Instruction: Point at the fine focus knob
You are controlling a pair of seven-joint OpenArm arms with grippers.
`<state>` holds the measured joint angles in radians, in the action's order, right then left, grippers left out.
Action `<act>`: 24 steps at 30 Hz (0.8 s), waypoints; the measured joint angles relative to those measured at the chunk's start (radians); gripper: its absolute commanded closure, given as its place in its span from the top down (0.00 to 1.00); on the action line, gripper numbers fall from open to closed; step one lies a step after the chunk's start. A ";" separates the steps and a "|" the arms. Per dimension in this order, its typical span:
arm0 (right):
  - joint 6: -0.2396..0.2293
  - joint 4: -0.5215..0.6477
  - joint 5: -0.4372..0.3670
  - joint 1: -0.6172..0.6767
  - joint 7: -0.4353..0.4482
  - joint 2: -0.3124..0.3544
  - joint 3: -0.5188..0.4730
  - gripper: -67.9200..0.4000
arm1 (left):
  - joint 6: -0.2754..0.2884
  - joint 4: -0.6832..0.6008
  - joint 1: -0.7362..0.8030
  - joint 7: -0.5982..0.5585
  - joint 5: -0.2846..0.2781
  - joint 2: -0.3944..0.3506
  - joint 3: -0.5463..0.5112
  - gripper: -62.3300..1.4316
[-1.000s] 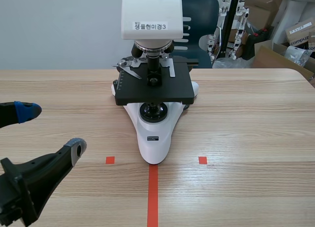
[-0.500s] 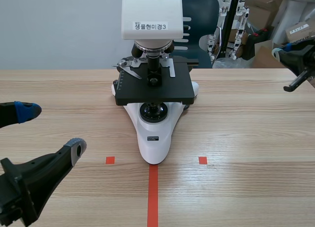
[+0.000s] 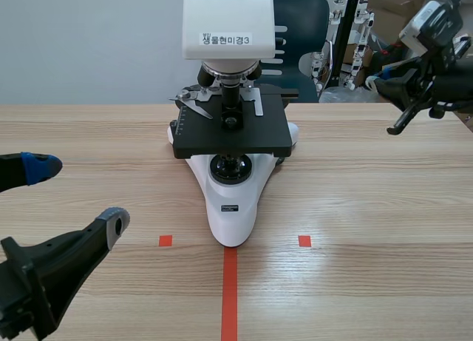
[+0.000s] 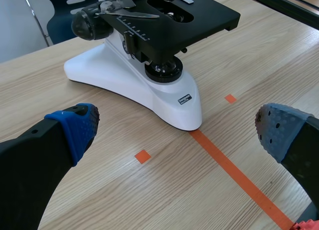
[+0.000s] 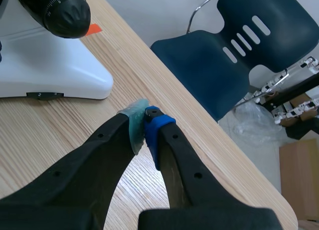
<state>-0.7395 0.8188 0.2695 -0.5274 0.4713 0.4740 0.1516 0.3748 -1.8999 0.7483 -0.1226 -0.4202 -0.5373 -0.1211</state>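
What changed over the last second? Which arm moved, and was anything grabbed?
The right pincer, shut on nothing, came into view from the right edge and moved left toward the microscope, staying raised. Nothing was grasped or released. The left pincer stayed open in place, and the microscope did not move.

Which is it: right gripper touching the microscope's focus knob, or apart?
Apart. The right wrist view shows the shut right gripper short of the focus knob, with bare table and the white base between them.

Black jaws, blue, perhaps grey-green pads [image 4: 75, 127]
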 measured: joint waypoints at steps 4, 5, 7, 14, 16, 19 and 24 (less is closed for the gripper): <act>0.002 -0.034 0.051 -0.013 0.060 -0.002 0.000 0.02 | 0.000 0.000 0.000 0.000 0.000 0.000 0.000 1.00; 0.002 -0.038 0.062 -0.016 0.076 -0.002 0.000 0.02 | 0.000 0.000 0.000 0.000 0.000 0.000 0.000 1.00; 0.001 -0.041 0.073 -0.021 0.087 -0.002 0.000 0.02 | 0.000 0.000 0.000 0.000 0.000 0.000 0.000 1.00; 0.001 -0.041 0.140 -0.023 0.157 -0.006 0.000 0.02 | 0.000 0.000 0.000 0.000 0.000 0.000 0.000 1.00; 0.002 -0.041 0.139 -0.024 0.158 -0.016 0.000 0.02 | 0.000 0.000 0.000 0.000 0.000 0.000 0.000 1.00; 0.002 -0.041 0.140 -0.024 0.162 -0.040 0.016 0.02 | 0.000 0.000 0.000 0.000 0.000 0.000 0.000 1.00; 0.000 -0.041 0.142 -0.024 0.194 -0.073 0.059 0.02 | 0.000 0.000 0.000 0.000 0.000 0.000 0.000 1.00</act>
<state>-0.7391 0.7776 0.4118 -0.5510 0.6651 0.4011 0.2104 0.3748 -1.8999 0.7483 -0.1226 -0.4202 -0.5377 -0.1211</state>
